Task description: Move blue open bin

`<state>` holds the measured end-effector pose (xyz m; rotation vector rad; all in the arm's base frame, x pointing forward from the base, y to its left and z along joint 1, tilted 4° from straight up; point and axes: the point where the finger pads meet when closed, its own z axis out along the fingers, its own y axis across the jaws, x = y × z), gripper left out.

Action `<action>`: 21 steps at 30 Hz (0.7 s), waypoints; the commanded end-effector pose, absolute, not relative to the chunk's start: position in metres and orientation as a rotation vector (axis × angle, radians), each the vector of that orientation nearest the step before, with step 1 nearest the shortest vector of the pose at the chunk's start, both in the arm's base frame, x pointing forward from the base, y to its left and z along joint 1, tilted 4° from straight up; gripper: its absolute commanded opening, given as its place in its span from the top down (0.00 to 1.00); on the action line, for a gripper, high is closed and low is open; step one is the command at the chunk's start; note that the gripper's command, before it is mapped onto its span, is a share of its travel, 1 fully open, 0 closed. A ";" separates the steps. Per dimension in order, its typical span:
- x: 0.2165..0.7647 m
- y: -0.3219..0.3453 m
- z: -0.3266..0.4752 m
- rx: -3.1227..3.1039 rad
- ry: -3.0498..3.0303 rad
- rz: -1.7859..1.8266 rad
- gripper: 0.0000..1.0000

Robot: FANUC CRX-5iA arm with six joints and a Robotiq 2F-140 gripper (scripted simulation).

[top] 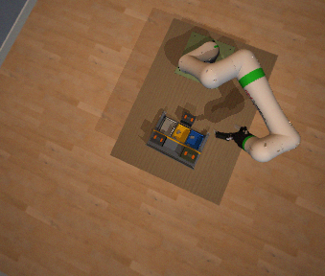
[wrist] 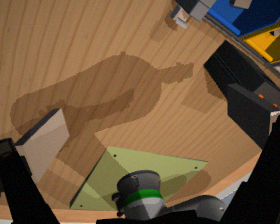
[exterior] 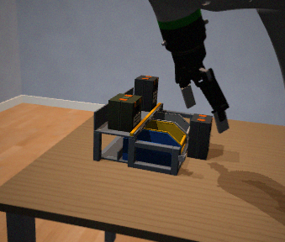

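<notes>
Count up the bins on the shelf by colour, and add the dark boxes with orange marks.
Blue bin: 1
Yellow bin: 1
Grey bin: 1
Dark boxes: 3
Total: 6

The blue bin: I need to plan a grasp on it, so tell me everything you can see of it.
The blue bin is a plastic-looking open tray with plain blue walls. It sits level in the end bay of the grey shelf, beside the yellow bin, on the side nearest the gripper. The wrist view shows a small tan part lying inside. The shelf frame surrounds it; the gripper's jaws stand open, apart from it, holding nothing.
</notes>
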<state>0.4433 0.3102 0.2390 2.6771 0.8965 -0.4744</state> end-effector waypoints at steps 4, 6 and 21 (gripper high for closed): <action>0.444 0.310 0.239 2.682 0.903 -0.459 0.00; 0.454 0.294 0.232 2.664 1.042 -0.408 0.00; 0.469 0.271 0.221 2.624 1.249 -0.328 0.00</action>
